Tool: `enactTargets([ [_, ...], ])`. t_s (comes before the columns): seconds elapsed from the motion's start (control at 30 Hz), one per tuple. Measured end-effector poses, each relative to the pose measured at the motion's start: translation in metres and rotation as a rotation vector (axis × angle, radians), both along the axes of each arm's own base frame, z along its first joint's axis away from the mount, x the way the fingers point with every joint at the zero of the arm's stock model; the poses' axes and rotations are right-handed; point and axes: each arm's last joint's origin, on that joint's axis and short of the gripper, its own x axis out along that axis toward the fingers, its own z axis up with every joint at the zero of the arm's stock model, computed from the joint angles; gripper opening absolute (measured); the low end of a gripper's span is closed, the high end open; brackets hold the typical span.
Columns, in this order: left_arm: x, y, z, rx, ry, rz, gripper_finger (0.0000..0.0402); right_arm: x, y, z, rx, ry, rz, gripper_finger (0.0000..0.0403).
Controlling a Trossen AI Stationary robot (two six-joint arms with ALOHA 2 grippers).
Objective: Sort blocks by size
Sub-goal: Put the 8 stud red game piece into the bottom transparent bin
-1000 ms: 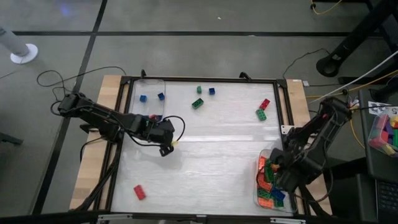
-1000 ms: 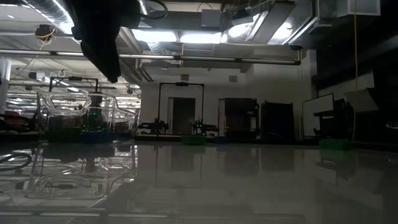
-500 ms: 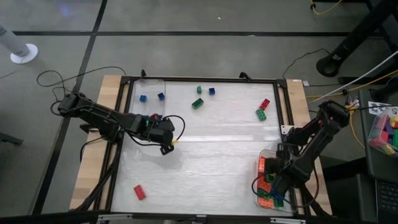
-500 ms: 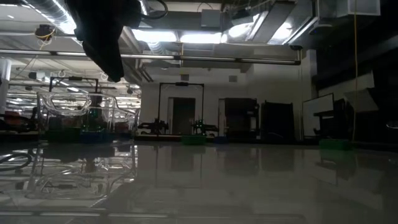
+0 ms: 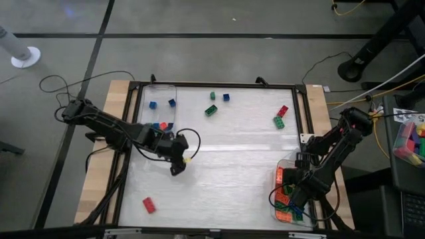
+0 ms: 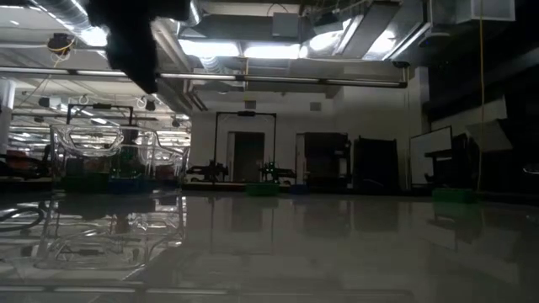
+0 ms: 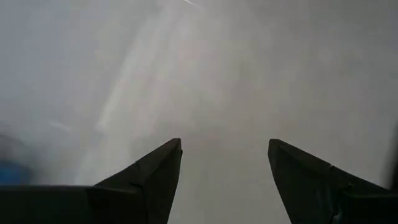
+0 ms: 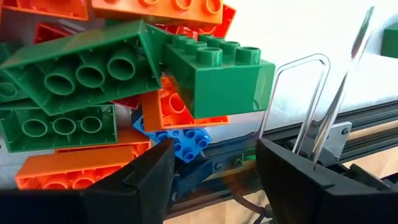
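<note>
White and glossy, the table (image 5: 226,159) sits inside a black frame on a grey floor. At its far left corner a clear tray (image 5: 158,106) holds a few tiny blocks, two blue ones (image 5: 162,103) toward its far end and more at its near end. Just right of that tray's near end the left gripper (image 5: 176,164) hangs over bare tabletop, fingers spread wide with nothing between them. A red block (image 5: 149,205) lies well nearer than it, by the table's near left edge. Right of the tray along the far edge lie green and blue blocks (image 5: 214,103), then a red and green pair (image 5: 280,116). At the near right corner a second clear tray (image 5: 281,169) is piled with long green, orange and red blocks (image 8: 112,74). The right gripper (image 8: 211,165) hovers over that pile, its jaws parted and empty.
</note>
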Motion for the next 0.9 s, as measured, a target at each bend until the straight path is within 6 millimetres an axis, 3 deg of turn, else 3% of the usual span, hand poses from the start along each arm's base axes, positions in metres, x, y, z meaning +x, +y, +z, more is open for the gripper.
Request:
enactTargets([
  [0.23,-0.017,-0.044,-0.004,-0.268,0.102,0.083,0.0230,0.001,-0.001,0.000,-0.029,-0.050,-0.036,0.0225],
  [0.47,-0.039,-0.088,-0.009,-0.628,0.280,0.605,0.0230,0.005,0.000,0.000,-0.052,-0.135,-0.017,0.0225],
  [0.7,-0.063,-0.131,-0.031,-0.688,0.430,0.959,0.0230,0.011,0.007,-0.002,0.002,-0.229,-0.011,0.0225],
  [0.9,-0.061,-0.152,-0.059,-0.630,0.487,0.974,0.0230,0.014,0.011,-0.003,0.040,-0.260,-0.015,0.0225],
])
